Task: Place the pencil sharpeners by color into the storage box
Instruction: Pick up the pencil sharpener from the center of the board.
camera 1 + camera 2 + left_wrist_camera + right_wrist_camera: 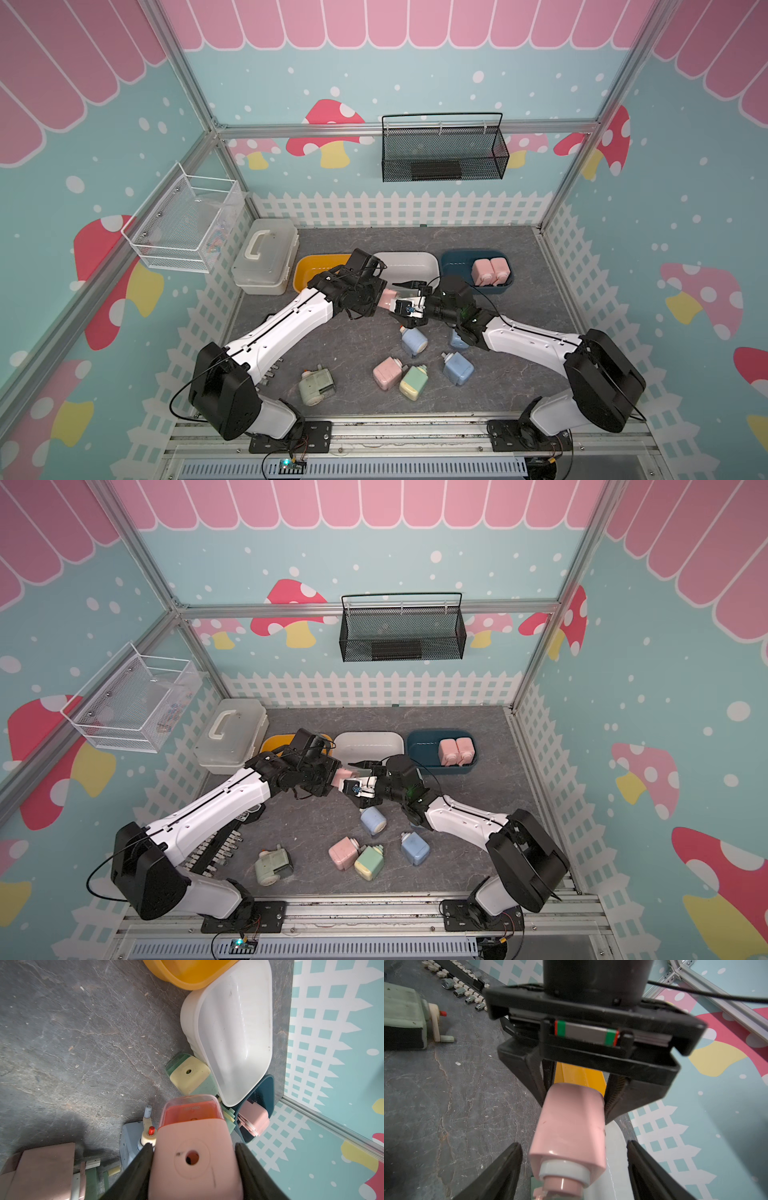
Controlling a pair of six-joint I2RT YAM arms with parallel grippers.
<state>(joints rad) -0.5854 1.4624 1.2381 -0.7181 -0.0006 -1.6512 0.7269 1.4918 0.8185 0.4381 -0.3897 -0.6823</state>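
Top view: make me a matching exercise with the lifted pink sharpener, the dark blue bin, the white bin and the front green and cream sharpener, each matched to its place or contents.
Things: 1 lifted pink sharpener; 2 dark blue bin; 3 white bin; 4 front green and cream sharpener.
States: A nothing visible inside; B on the table beside a pink sharpener; C clamped in the left gripper; D holds two pink sharpeners.
Pairs: 1C, 2D, 3A, 4B.
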